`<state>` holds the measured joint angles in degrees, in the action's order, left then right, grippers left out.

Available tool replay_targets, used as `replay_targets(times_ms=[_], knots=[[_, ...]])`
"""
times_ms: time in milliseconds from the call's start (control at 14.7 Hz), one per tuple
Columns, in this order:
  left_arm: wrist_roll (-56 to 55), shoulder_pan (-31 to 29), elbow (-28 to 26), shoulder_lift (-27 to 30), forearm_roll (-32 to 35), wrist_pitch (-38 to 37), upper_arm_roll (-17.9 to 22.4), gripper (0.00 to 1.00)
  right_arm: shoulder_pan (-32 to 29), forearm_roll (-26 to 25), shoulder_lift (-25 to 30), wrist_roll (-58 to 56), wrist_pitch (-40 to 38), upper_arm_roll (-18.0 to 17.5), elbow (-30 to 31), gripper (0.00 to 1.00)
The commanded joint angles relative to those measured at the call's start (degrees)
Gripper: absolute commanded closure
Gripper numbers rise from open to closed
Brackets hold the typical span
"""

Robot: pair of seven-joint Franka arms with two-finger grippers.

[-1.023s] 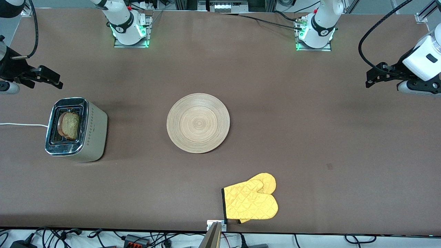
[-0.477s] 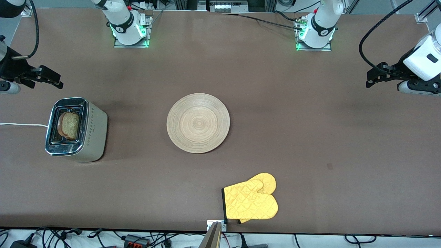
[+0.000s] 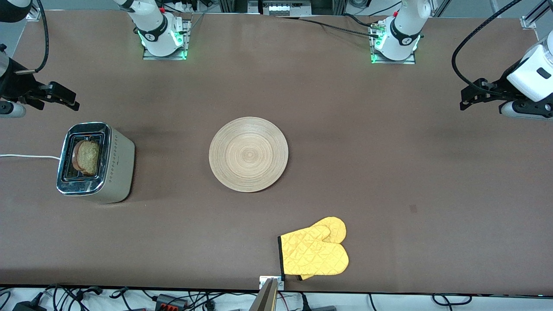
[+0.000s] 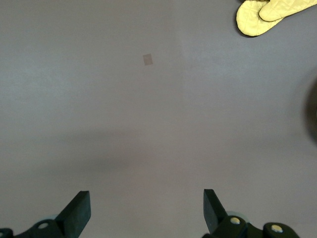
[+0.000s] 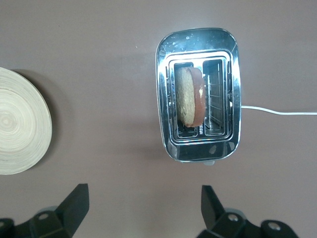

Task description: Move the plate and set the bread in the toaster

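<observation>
The round light-wood plate (image 3: 248, 154) (image 5: 20, 129) lies bare in the middle of the table. The silver toaster (image 3: 95, 162) (image 5: 199, 116) stands toward the right arm's end, and the slice of bread (image 3: 87, 157) (image 5: 189, 96) sits upright in one of its slots. My right gripper (image 3: 65, 99) (image 5: 143, 208) hovers open and empty over the table beside the toaster, toward the robots' bases. My left gripper (image 3: 468, 97) (image 4: 147, 210) hangs open and empty over bare table at the left arm's end.
A yellow quilted oven mitt (image 3: 315, 252) (image 4: 265, 15) lies near the table's front edge, nearer the camera than the plate. The toaster's white cord (image 3: 26, 156) (image 5: 277, 111) runs off the right arm's end of the table.
Everything is as it was.
</observation>
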<state>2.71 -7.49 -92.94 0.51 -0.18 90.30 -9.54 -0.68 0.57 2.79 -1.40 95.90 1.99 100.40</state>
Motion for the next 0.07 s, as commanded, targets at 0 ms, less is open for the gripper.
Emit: replay_targets(times_ms=[0], knots=[[0.1, -0.3, 1.3, -0.2, 1.6, -1.2, -0.3, 0.00, -1.2, 0.2, 1.3, -0.3, -0.7, -1.0, 1.0, 0.00]])
